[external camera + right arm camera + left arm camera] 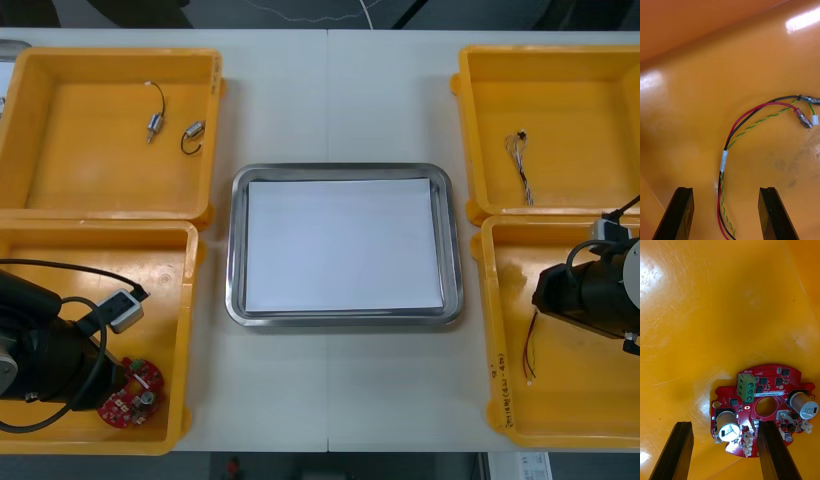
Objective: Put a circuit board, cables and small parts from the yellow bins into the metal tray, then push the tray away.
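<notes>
Left gripper (724,423): fingers apart, low over the board (769,390); one finger overlaps its rim.
Board: left bin (190,300), 7 o'clock from the tray (345,172).
Right gripper (726,188): fingers apart, straddling the cable (724,155).
Cable: right bin (488,320), 4 o'clock from the tray.
Front view adds: both arms reaching into the near bins; tray white inside; small parts (193,131) at 10 o'clock, far cable (522,165) at 2 o'clock.
</notes>
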{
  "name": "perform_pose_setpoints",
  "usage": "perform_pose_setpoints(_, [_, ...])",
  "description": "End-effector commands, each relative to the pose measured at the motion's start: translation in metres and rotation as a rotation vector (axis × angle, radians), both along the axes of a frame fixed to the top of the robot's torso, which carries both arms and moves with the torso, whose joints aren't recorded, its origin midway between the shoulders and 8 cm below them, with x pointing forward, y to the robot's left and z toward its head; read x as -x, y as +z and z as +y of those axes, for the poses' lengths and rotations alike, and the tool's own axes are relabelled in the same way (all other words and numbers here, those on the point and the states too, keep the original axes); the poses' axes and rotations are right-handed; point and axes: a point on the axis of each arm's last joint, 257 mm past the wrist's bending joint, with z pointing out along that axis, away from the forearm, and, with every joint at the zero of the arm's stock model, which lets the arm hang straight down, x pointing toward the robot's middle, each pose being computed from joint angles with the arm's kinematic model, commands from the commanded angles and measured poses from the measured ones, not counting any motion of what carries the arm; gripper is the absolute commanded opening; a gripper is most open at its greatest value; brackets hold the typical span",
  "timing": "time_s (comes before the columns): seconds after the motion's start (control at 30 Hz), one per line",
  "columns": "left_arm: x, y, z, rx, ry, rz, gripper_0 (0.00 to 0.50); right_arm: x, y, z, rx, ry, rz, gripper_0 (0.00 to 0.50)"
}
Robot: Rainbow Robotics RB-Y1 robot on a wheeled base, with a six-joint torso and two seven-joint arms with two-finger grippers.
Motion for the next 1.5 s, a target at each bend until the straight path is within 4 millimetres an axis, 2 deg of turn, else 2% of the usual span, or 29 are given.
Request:
perform_pose_setpoints(0.03, [-0.010, 0.006, 0.009, -0.068, -0.116, -0.029, 0.500, -0.015, 0.005, 0.004, -0.045, -0.041, -0.047, 0.500])
perform_pose_setpoints(0.37, [-0.011, 0.002, 0.009, -0.078, -0.121, -0.025, 0.500, -0.006, -0.013, 0.001, -0.067, -0.054, -0.040, 0.500])
perform_pose_setpoints(0.7, [-0.014, -0.007, 0.009, -0.071, -0.122, -0.029, 0.500, -0.014, -0.027, -0.001, -0.089, -0.065, -0.044, 0.500])
perform_pose_setpoints(1.1, [-0.010, -0.010, 0.010, -0.073, -0.124, -0.020, 0.500, -0.007, -0.037, 0.003, -0.108, -0.057, -0.017, 0.500])
perform_pose_setpoints(1.13, [-0.012, -0.009, 0.010, -0.075, -0.124, -0.023, 0.422, -0.007, -0.038, 0.002, -0.106, -0.057, -0.015, 0.500])
perform_pose_setpoints(1.17, [-0.010, -0.010, 0.010, -0.075, -0.123, -0.020, 0.273, -0.006, -0.038, 0.003, -0.105, -0.055, -0.014, 0.500])
perform_pose_setpoints(1.2, [-0.010, -0.010, 0.010, -0.074, -0.121, -0.020, 0.002, -0.005, -0.039, 0.003, -0.103, -0.052, -0.012, 0.500])
perform_pose_setpoints(1.5, [-0.010, -0.010, 0.009, -0.073, -0.124, -0.021, 0.000, -0.002, -0.043, 0.003, -0.097, -0.047, -0.004, 0.500])
